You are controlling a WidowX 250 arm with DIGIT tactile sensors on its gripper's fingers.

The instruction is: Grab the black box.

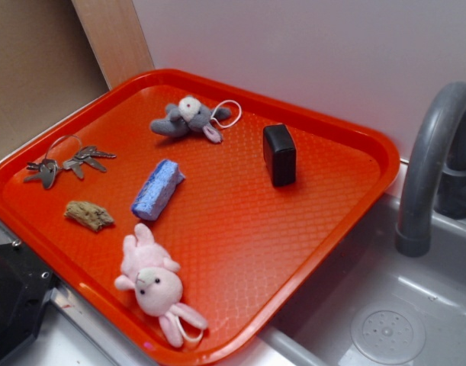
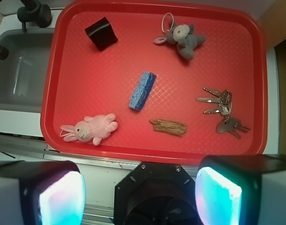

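The black box [image 1: 280,155] stands upright on the red tray [image 1: 240,229], toward the tray's far right side near the sink. In the wrist view the black box [image 2: 101,33] sits at the upper left of the tray [image 2: 100,89]. My gripper [image 2: 140,197] hangs high above the tray's near edge, far from the box. Its two glowing pads [image 2: 63,199] are wide apart and nothing is between them. The gripper itself does not show in the exterior view.
On the tray lie a blue sponge [image 1: 158,189], a grey plush [image 1: 188,120], a pink plush rabbit [image 1: 152,282], keys [image 1: 65,162] and a wood piece [image 1: 89,215]. A grey faucet [image 1: 431,168] and sink [image 1: 385,320] are to the right. A black mount [image 1: 11,297] sits at the lower left.
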